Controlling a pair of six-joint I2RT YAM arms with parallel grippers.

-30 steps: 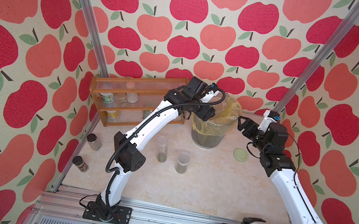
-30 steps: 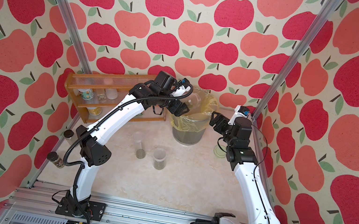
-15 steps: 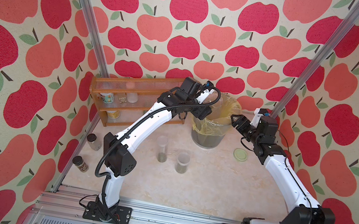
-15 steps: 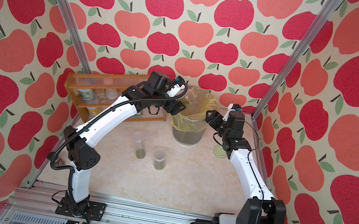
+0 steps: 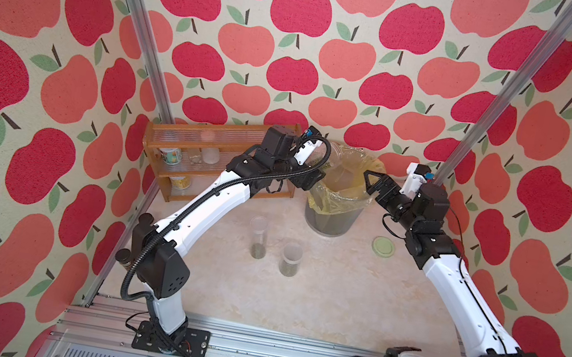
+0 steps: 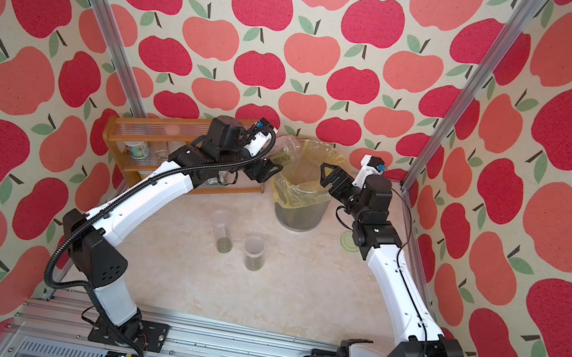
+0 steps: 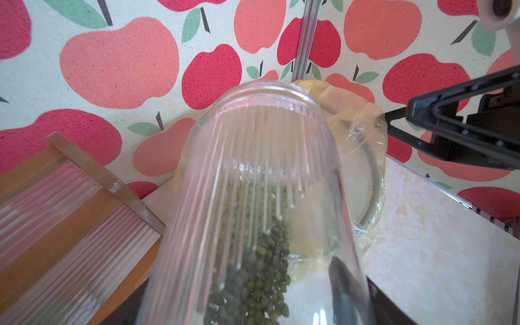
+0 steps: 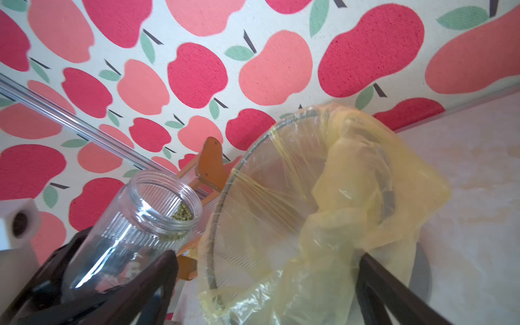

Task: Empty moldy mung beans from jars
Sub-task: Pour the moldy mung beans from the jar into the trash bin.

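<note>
While your left gripper clamps the wide jar, tipped with its mouth at the bin's rim, the beans lie along its lower wall, none yet spilling out. Your right gripper hangs spread wide and empty across the bin. A green lid lies on the table. A tall jar and a short jar stand upright mid-table, beans in their bottoms: I judge the emptying barely begun.

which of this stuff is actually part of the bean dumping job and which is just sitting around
In the job: wide jar tilted toward the lined bin, mung beans in it, tall jar, shorter jar, pale green lid.
Just lying about: wooden rack, printed cans on it, small dark-lidded jar.
</note>
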